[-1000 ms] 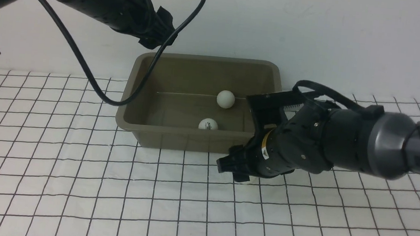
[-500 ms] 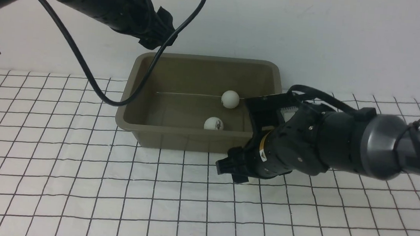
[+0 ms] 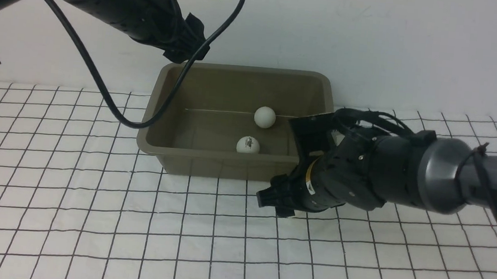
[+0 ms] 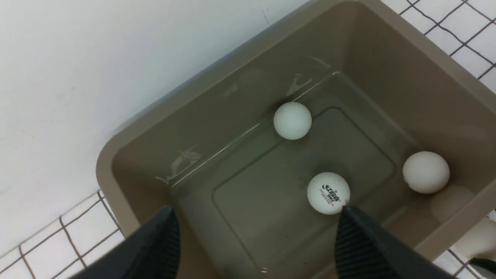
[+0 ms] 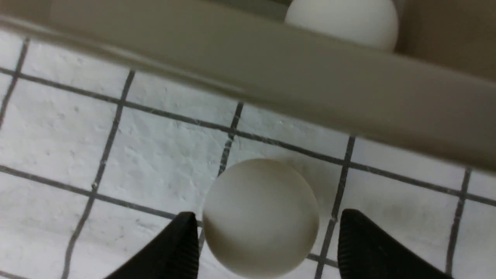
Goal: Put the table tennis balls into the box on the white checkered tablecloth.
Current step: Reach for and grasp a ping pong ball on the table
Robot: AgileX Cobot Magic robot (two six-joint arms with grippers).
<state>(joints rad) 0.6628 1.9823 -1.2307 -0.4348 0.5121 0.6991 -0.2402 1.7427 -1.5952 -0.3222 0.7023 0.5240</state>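
Observation:
The olive-grey box point(image 3: 156, 103) stands on the white checkered tablecloth point(image 3: 86, 215) against the wall. Three table tennis balls lie inside: a plain one point(image 4: 292, 120), a logo one point(image 4: 328, 193) and one in the corner point(image 4: 426, 172). The front view shows only two of them point(image 3: 264, 117) point(image 3: 248, 145). My left gripper point(image 4: 257, 221) hangs open and empty above the box's left end. A further ball point(image 5: 260, 217) rests on the cloth just outside the box's front wall point(image 5: 271, 77). My right gripper point(image 5: 268, 215) is down low, open, straddling it; one fingertip point(image 5: 188, 228) is almost against it.
The white wall runs directly behind the box. The left arm's black cable point(image 3: 111, 94) loops down over the box's left rim. The right arm point(image 3: 386, 180) lies low across the box's front right corner, hiding the outside ball in the front view.
The two balls visible in the box rolled slightly right and then back left. My right arm edged a little left and lower at the box's front corner. The left arm barely moved.

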